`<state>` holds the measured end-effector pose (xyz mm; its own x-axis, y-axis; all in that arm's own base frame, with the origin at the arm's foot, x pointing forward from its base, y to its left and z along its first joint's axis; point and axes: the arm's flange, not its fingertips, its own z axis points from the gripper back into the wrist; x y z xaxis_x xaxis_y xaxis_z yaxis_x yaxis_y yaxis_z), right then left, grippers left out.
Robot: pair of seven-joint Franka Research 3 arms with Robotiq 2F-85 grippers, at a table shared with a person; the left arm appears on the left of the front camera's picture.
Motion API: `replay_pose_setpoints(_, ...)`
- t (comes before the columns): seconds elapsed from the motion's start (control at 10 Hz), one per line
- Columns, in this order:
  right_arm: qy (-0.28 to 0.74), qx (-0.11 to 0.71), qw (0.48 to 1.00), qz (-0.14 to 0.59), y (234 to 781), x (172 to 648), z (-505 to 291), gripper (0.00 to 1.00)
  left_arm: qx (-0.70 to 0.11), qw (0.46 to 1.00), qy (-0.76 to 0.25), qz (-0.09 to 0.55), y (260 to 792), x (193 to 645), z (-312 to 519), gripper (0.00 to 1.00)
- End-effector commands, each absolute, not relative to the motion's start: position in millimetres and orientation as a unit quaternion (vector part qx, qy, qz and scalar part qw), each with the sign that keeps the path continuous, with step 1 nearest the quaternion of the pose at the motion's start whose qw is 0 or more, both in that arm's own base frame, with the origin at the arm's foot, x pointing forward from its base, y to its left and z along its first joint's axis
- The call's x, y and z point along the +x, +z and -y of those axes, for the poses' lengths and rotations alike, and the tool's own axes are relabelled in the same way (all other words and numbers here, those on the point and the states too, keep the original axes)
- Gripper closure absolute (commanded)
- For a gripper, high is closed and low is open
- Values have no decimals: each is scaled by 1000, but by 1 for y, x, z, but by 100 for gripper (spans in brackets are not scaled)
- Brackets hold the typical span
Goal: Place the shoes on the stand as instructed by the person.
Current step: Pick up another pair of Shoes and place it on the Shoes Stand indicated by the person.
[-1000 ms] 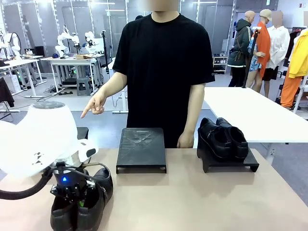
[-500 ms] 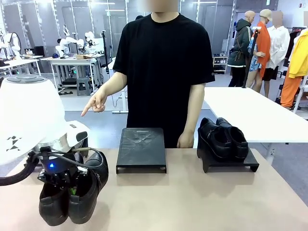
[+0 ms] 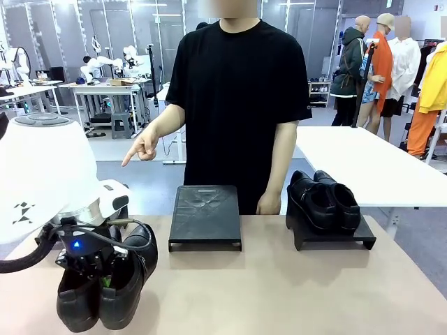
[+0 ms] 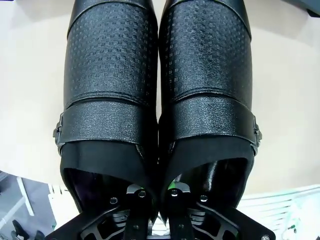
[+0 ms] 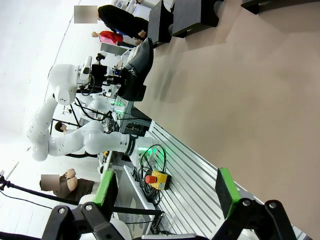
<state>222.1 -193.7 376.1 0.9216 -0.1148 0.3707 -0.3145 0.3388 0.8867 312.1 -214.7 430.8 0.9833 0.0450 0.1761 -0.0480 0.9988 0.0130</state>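
Left end effector (image 3: 105,280) holds shoes (image 3: 120,307) aloft, toes forward.

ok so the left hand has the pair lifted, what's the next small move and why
Probably carry the shoes a little forward, toward the far left of the table. The left hand is shut on them, clear of the tabletop, and the person's hand points down to the left, not at the middle stand.

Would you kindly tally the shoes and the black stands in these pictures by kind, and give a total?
Shoes: 4, the gripped pair in the left end effector and the resting pair on the right stand.
Stands: 3, counting the bare middle stand.
Total: 7.
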Motion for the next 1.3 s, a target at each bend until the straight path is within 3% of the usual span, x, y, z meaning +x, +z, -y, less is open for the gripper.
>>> replay_pose_setpoints(0.0,64,574,793,194,380,221,192,0,4,995,25,95,439,313,214,100)
replay_pose_setpoints(0.1,64,574,793,194,380,221,192,0,9,996,23,88,431,312,215,93)
replay_pose_setpoints(0.5,64,574,793,194,380,221,192,0,-10,985,-20,174,498,333,161,93)
replay_pose_setpoints(0.9,64,574,793,194,380,221,192,0,5,958,-2,287,525,403,89,93)
replay_pose_setpoints(1.2,64,574,793,194,380,221,192,0,9,957,10,289,511,462,50,93)
